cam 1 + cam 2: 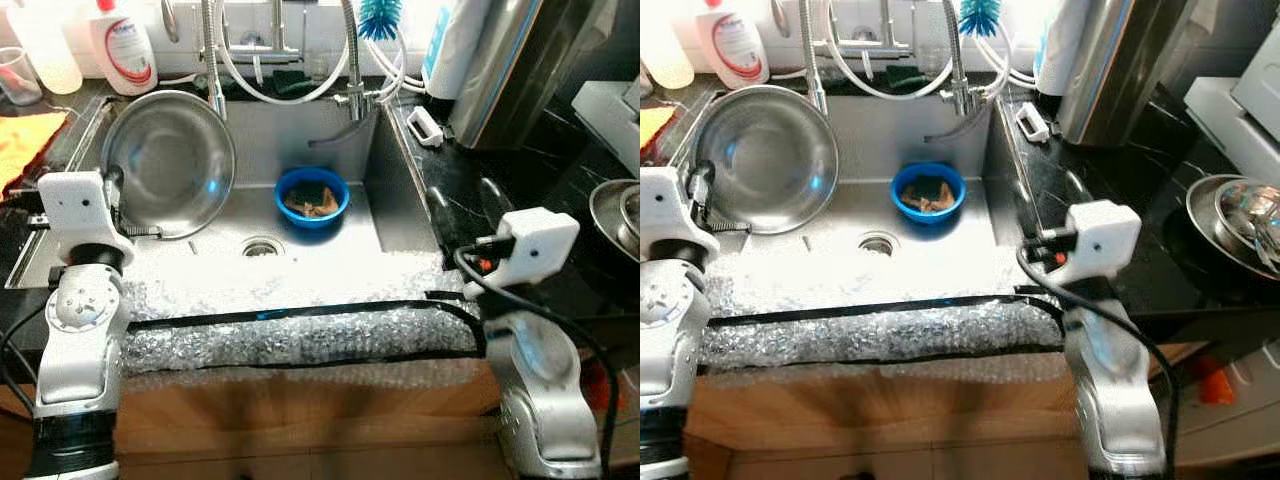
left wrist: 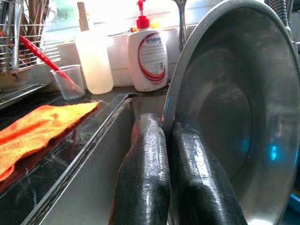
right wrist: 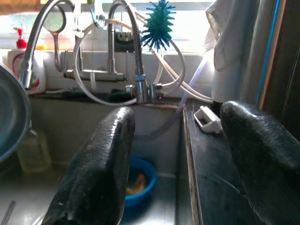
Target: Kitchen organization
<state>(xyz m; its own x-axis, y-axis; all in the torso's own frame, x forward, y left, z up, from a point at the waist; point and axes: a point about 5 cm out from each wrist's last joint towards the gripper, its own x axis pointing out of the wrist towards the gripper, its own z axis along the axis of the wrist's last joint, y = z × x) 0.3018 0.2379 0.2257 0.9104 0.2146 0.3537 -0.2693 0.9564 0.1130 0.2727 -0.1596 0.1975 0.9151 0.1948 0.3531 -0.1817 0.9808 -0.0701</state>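
Gripping the rim of a big steel bowl (image 1: 172, 160), the left hand (image 2: 164, 140) has both black fingers (image 2: 145, 178) pinched tight on its edge, so the bowl is held tilted up over the sink. A small blue bowl (image 1: 312, 197) with some brown scraps sits near the back of the sink, just past the drain (image 1: 262, 247). The right hand (image 3: 176, 159) hangs over the sink's right edge by the dark surface (image 1: 470, 200), fingers spread wide apart, holding nothing. An orange cloth (image 2: 37, 131) lies on the left.

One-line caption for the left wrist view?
Left gripper pinching the steel bowl rim above the sink.
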